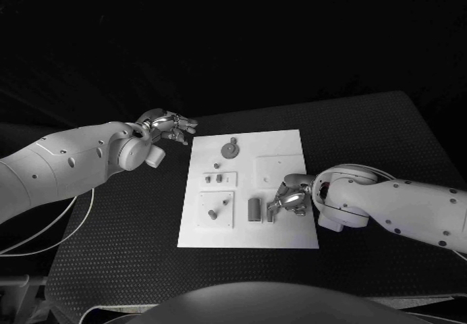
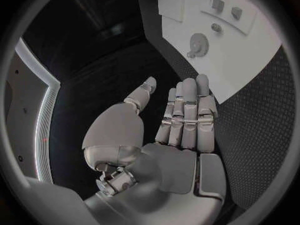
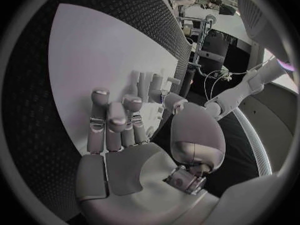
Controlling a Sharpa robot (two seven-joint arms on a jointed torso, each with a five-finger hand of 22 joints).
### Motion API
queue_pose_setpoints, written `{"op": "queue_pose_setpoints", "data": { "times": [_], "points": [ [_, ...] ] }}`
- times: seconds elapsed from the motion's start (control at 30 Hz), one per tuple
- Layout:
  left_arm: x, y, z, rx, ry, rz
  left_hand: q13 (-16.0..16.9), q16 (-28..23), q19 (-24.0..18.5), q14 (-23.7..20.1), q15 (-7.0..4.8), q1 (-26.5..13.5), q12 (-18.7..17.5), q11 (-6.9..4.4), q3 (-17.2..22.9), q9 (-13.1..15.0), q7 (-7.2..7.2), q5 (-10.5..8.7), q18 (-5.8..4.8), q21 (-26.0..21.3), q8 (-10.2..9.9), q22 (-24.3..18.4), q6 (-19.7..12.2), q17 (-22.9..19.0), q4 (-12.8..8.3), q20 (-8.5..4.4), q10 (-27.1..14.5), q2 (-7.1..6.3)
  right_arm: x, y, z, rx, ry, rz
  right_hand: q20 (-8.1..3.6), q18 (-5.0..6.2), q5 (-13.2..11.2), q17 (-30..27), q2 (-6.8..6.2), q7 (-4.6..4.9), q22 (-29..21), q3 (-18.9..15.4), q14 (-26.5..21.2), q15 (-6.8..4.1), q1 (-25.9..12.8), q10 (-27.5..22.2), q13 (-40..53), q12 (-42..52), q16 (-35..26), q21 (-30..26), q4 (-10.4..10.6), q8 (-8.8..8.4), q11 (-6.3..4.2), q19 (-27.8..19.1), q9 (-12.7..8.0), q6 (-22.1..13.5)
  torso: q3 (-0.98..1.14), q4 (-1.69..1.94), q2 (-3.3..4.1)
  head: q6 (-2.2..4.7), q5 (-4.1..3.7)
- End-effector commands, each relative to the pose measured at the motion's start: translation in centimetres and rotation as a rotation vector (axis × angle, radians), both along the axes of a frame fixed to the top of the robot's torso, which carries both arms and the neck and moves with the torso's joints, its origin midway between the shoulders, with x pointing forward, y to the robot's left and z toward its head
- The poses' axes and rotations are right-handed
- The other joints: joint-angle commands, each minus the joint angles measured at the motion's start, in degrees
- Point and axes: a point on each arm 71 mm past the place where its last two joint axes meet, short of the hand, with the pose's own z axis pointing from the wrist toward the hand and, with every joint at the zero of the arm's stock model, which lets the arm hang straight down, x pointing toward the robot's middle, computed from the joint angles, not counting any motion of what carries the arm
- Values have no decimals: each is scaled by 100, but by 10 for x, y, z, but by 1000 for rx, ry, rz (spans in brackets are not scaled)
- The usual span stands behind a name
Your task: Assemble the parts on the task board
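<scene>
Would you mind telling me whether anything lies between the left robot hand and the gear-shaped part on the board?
Nothing visible does: the left robot hand hovers off the task board, with bare table and board before the gear-shaped part.

I count one white board (image 1: 282, 145) on the table (image 1: 117, 223). On the board I see one round gear-like part (image 1: 229, 149) near its far edge, two small blocks (image 1: 215, 179) side by side below the gear, two pegs (image 1: 212, 214) on a raised square plate toward the near left corner, and two upright bars (image 1: 254, 209) right of that plate. Two hands: left (image 1: 167, 126), right (image 1: 290, 200).
</scene>
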Motion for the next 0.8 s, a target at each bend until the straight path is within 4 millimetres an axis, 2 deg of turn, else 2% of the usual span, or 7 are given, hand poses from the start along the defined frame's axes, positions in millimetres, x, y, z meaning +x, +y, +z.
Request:
{"op": "queue_pose_setpoints", "data": {
  "times": [0.03, 0.07, 0.1, 0.2, 0.27, 0.53, 0.8],
  "points": [
    [0, -2, 1, -4, -1, -17, 5, -21, 32, 46, -8, -66, -10, 6, 37, -6, 23, -12, 76, -24, 21, 5, -11, 10, -8, -1, -41, 4, 4, 3, 7, 19, -131, 47, -73, 165, -22, 17, 279, -35, 102, 74, 41, -78, 367, 46, 18, 80, -9, 15, -216, 135, -60, 24, 65, 185, 0, 0, 1, 0, 6],
    [0, -2, 1, -4, -1, -17, 5, -21, 32, 46, -8, -66, -10, 6, 37, -6, 23, -12, 76, -24, 21, 5, -11, 10, -8, -1, -41, 4, 5, 3, 8, 21, -148, 51, -79, 165, -24, 18, 309, -40, 104, 82, 44, -82, 408, 55, 20, 86, -6, 19, -248, 149, -66, 28, 72, 206, -1, 1, 2, 0, 6],
    [0, -2, 1, -4, -1, -17, 5, -21, 32, 46, -8, -65, -10, 6, 38, -6, 23, -11, 76, -25, 21, 5, -11, 10, -8, -2, -41, 6, 6, 3, 9, 27, -174, 55, -81, 165, -15, 19, 442, -61, 109, 21, 46, -97, 617, 89, 30, 118, -4, 27, -510, 177, -74, 13, 97, 213, -1, 2, 1, 0, 5],
    [0, -2, 1, -3, -1, -17, 5, -21, 32, 47, -8, -63, -10, 6, 40, -6, 23, -11, 76, -25, 22, 6, -11, 10, -9, -2, -41, 9, 9, 3, 13, 32, -242, 69, -63, 165, -1, 16, 537, -71, 104, -37, 48, -101, 827, 112, 35, 142, -7, 29, -776, 219, -81, 0, 130, 230, 0, 2, 1, 0, 9],
    [0, -2, 1, -3, -1, -16, 6, -21, 32, 46, -8, -63, -10, 5, 41, -6, 22, -11, 77, -25, 22, 6, -10, 11, -9, -2, -40, 9, 10, 4, 15, 33, -283, 79, -51, 165, 4, 13, 552, -70, 99, -51, 49, -100, 929, 113, 32, 144, -10, 25, -893, 233, -80, -5, 144, 223, -1, 2, 1, 0, 10],
    [0, -2, 1, -3, 1, -18, 6, -21, 32, 46, -9, -61, -9, 5, 43, -6, 22, -11, 77, -26, 23, 7, -10, 11, -10, -2, -40, 13, 13, 7, 19, 53, -354, 114, -24, 165, 7, -10, 463, -21, 83, -36, 38, -68, 1175, 69, 14, 120, -49, -4, -1094, 181, -36, -28, 134, 70, 0, 2, 2, 0, 12],
    [0, -2, 1, -3, 2, -18, 6, -22, 33, 46, -8, -65, -9, 6, 47, -6, 23, -13, 76, -28, 24, 9, -11, 12, -5, -1, -40, 26, 11, 13, 17, 54, -342, 164, 9, 165, 7, -29, 471, 15, 80, -21, 35, -25, 1372, 29, 7, 115, -84, -30, -1187, 163, 2, -57, 117, 13, 0, 2, 1, 0, 9]
  ]
}}
